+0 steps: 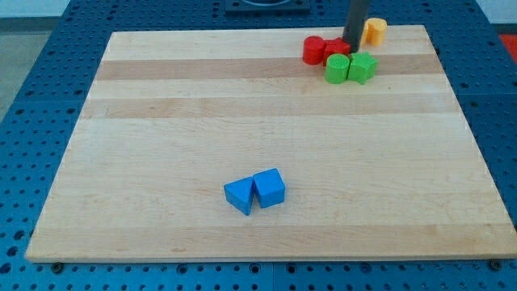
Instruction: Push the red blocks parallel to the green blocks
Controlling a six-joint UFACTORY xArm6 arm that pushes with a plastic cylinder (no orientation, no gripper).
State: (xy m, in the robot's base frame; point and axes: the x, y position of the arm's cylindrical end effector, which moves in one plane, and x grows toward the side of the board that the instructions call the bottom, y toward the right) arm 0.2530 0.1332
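**Red blocks squeezed in a crowd near the top right**

My tip point(353, 50) is at the upper right of the frame, near the top edge of the wooden board point(242, 121). It has no hand, so there is nothing to open or close and it grasps nothing. It is just a dark rod that pushes.

The two red blocks are right there. The red round block point(313, 49) sits to the left, and the second red block point(337, 48) touches it. My tip looks like it is just at that second red block's right side. Right below the red ones sit two green blocks, side by side: the green block point(338, 69) on the left and the green star-like block point(363, 67) on the right. The reds already look close to lined up above the greens.

What could go wrong? Everything is packed tight. A push on a red block could bump a green one and spoil the row. The yellow block point(374, 31) is just to the right of my tip, so a wrong move could knock it too. The board's top edge is near, and a block could slide off.

Some things are hard to see. The rod hides part of the second red block, so I cannot tell its shape. I cannot tell if my tip truly touches it.

Two blue blocks point(255, 191) sit far away, low in the middle.
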